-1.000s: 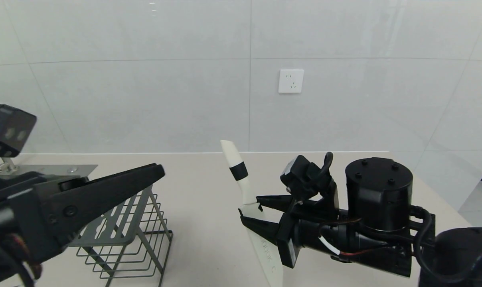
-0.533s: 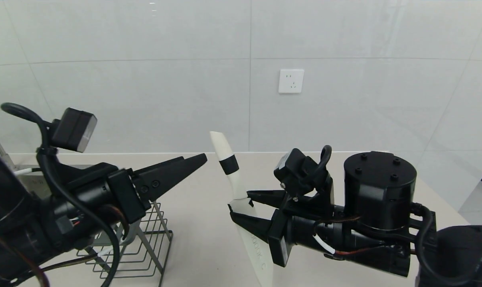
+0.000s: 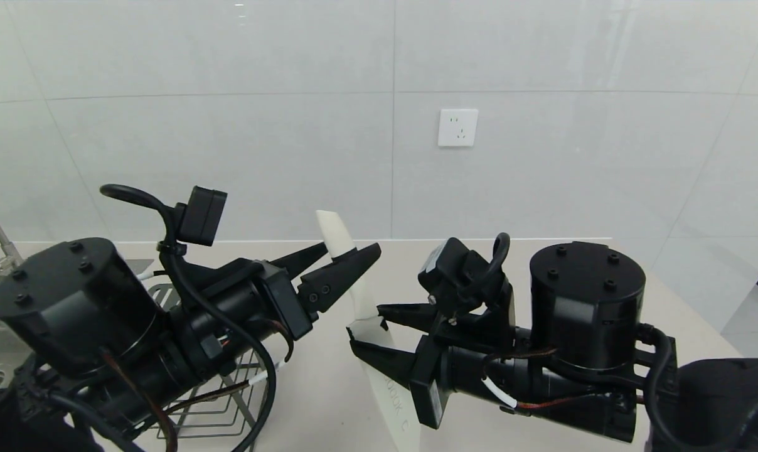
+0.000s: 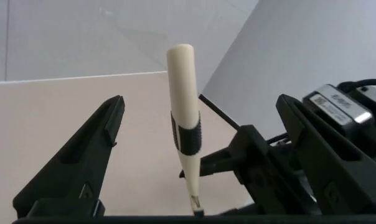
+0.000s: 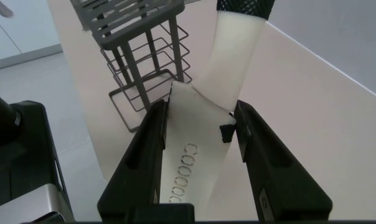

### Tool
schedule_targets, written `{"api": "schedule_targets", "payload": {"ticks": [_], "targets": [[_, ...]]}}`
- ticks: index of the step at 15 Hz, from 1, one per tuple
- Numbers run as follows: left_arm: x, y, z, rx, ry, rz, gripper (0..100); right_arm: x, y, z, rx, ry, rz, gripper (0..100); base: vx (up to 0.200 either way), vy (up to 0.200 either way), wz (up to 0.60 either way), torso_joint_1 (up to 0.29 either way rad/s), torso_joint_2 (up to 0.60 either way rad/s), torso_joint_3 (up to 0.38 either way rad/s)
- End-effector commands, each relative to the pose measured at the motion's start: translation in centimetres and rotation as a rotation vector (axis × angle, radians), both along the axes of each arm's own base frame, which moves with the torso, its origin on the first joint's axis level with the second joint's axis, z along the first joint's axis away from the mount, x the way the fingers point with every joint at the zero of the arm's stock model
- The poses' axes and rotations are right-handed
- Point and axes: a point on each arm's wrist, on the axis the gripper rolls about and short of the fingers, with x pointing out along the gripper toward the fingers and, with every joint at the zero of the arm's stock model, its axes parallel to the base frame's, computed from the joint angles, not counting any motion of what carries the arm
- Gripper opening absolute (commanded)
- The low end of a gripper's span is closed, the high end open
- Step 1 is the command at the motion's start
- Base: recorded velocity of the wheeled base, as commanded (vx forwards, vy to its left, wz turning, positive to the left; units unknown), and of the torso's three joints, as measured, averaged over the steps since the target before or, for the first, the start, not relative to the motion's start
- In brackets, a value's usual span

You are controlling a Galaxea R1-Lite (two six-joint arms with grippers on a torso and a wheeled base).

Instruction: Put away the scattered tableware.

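Step (our read): handover, R arm to L arm, of the white knife (image 3: 334, 231) (flat pale blade, rounded handle w/ black band (image 4: 187, 134)). It's held in the air above the beige counter (image 3: 316, 383), handle up and tilted.
R claw: right gripper (image 3: 366, 325) is clamped on the blade's top end, just below the handle, one finger on each narrow edge.
L claw: left gripper (image 3: 349, 250) is wide open, one finger on either side of the upper handle. We can't confirm any contact.
Do it well: we'd centre the handle btwn the L fingers and close on or near the black band, since the smooth handle prob. slips. R lets go only once L is firm. Keep the tilt steady so the blade doesn't twist out.
Rack: the grey metal rack (image 5: 129, 25), w/ slotted top and wire sides, stands on the counter under the L arm, well apart from the knife. Prob. the destination.
Hidden: blade tip is cut off at the head view's lower edge. L arm covers most of the rack, so contents are unknown. Depth gap btwn L fingers and handle is hard to judge. No other tableware can be made out.
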Motion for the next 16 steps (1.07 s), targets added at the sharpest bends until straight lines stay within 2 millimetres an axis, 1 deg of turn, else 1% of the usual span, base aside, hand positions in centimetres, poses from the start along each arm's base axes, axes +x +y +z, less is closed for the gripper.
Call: {"api": "schedule_targets", "payload": {"ticks": [1, 6, 7, 13, 14, 16], "targets": [[0.31, -0.74, -1.05, 0.026, 0.03, -0.015, 100, -0.03, 0.11, -0.13, -0.003, 0.002, 0.002, 0, 0.0, 0.0, 0.0, 0.0, 0.0, 0.0], [0.45, -0.83, -1.08, 0.045, 0.005, -0.003, 100, -0.03, 0.11, -0.13, -0.003, 0.002, 0.002, 0, 0.0, 0.0, 0.0, 0.0, 0.0, 0.0], [0.47, -0.84, -1.04, 0.051, -0.006, 0.0, 0, -0.03, 0.11, -0.13, -0.003, 0.002, 0.002, 0, 0.0, 0.0, 0.0, 0.0, 0.0, 0.0], [-0.12, -1.33, -1.17, 0.054, -0.006, -0.032, 0, 0.03, 0.03, -0.18, -0.008, 0.0, 0.002, 0, 0.0, 0.0, 0.0, 0.0, 0.0, 0.0], [-0.16, -1.35, -1.04, 0.047, -0.016, -0.033, 0, 0.04, 0.05, -0.22, -0.008, -0.001, 0.004, 100, 0.0, 0.0, 0.0, 0.0, 0.0, 0.0], [-0.17, -1.34, -0.9, 0.039, -0.028, -0.033, 0, -0.01, 0.07, -0.14, -0.004, -0.003, 0.007, 100, 0.0, 0.0, 0.0, 0.0, 0.0, 0.0]]}}
